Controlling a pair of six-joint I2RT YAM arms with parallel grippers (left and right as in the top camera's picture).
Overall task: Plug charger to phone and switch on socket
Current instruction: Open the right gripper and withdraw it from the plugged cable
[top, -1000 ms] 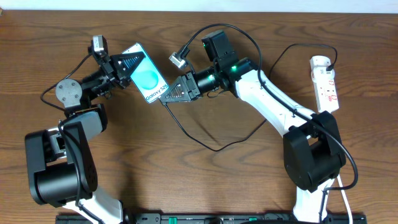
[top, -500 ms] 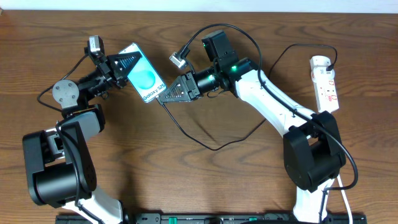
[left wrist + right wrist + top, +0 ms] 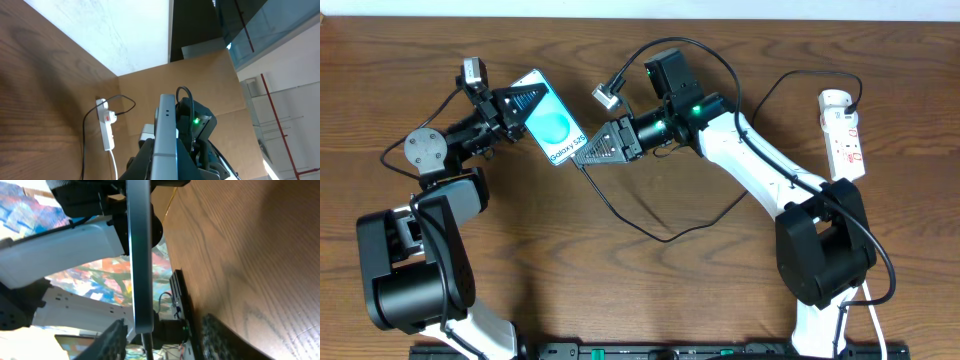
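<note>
So the left fingers (image 3: 523, 102) are clamped on the phone (image 3: 558, 128), and the right fingers (image 3: 602, 146) sit apart around the charger (image 3: 665, 239) plug. If it's only half seated, cable drag could pop it out.

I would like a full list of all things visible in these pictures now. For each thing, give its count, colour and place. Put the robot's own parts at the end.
phone: one, silver edge and blue-turquoise screen, upper left of centre, held off the table.
charger: one, thin black cable, loops across mid-table from the phone's lower end toward the socket.
socket: one, white with red markings, far right of the table.
table: one, brown wood, under everything.
left gripper: one, black, shut on the phone's upper end.
right gripper: one, dark grey, open at the phone's lower end, a finger on either side of the charger's tip.
</note>
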